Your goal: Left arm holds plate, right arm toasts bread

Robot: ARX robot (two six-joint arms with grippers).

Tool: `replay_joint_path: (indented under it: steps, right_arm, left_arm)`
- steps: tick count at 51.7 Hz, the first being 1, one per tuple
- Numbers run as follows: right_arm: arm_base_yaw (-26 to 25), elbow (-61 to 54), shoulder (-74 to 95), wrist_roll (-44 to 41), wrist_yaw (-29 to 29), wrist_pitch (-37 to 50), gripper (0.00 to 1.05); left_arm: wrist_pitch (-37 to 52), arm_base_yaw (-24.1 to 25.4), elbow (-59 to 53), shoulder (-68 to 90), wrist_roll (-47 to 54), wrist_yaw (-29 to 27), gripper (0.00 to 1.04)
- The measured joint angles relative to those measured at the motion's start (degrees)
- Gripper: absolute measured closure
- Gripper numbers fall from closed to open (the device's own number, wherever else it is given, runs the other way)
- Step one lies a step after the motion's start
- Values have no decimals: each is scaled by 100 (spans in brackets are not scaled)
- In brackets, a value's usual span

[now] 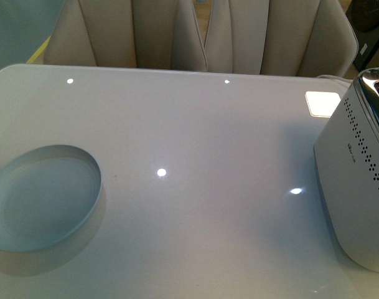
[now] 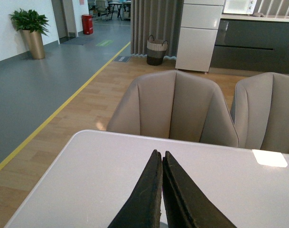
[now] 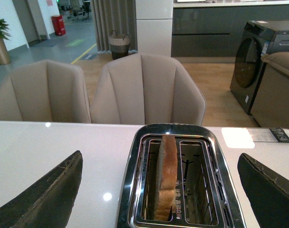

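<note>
The pale blue plate [image 1: 43, 199] lies empty on the white table [image 1: 195, 124] at the near left; neither arm shows in the front view. My left gripper [image 2: 159, 154] hovers over the table with its black wedge jaws pressed together on nothing, and only a sliver of the plate's rim is in its view. The bread [image 3: 167, 175] stands on edge in one slot of the chrome-topped toaster [image 3: 135, 156], its crust poking above the rim. My right gripper [image 3: 159, 155] is open above the toaster, one finger on each side of it, touching nothing.
The white toaster [image 1: 357, 187] stands at the table's right edge. Two beige chairs [image 1: 201, 34] stand behind the far edge. A bright square of reflected light [image 1: 323, 103] lies on the far right of the tabletop.
</note>
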Motion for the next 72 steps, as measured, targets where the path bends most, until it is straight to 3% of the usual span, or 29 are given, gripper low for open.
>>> replay_joint_path:
  steps: [15, 42, 72]
  right_arm:
    - [0, 0, 0, 0, -2, 0, 9]
    - [0, 0, 0, 0, -2, 0, 9]
    - [0, 0, 0, 0, 0, 0, 9]
  left_arm:
    - [-262, 0, -570, -874, 2, 0, 102]
    - [-2243, 0, -702, -3053, 7, 0, 102]
    - [-3606, 0, -702, -4448, 7, 0, 102]
